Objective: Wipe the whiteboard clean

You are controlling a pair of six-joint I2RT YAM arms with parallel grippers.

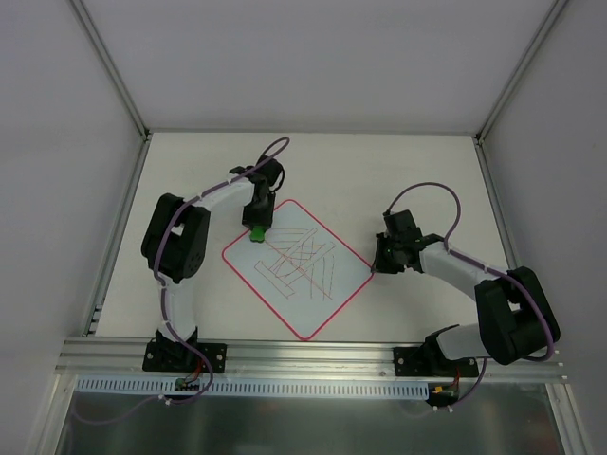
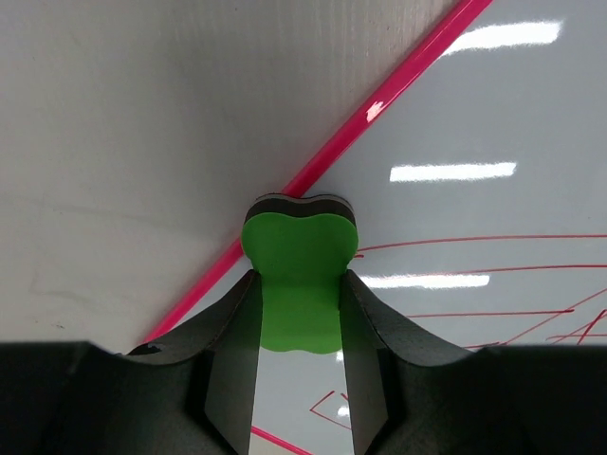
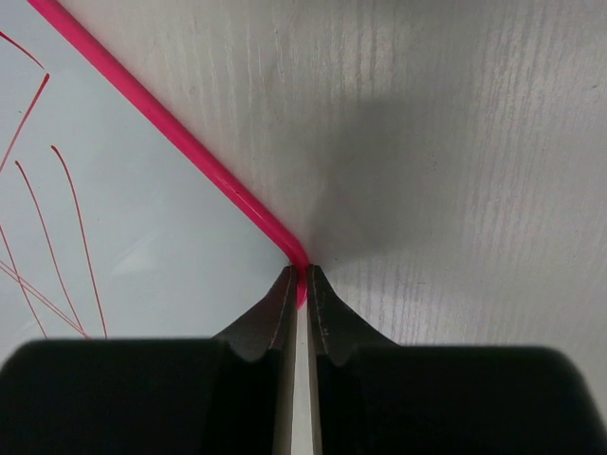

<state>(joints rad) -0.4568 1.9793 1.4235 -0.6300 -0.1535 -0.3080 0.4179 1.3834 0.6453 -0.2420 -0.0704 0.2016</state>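
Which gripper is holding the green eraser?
The left gripper: its jaws clamp the green eraser at the whiteboard's border; the right gripper only pinches a corner.

Robotics lab test cell seen from above: a white table (image 1: 417, 180) enclosed by plain white panels (image 1: 313, 57) set in bare aluminium corner posts (image 1: 107, 62). Two black-and-white robot arms, a left arm (image 1: 175, 242) and a right arm (image 1: 512, 318), are bolted to an aluminium rail (image 1: 313, 354) along the near edge, with a slotted white cable duct (image 1: 285, 387) running just in front of it
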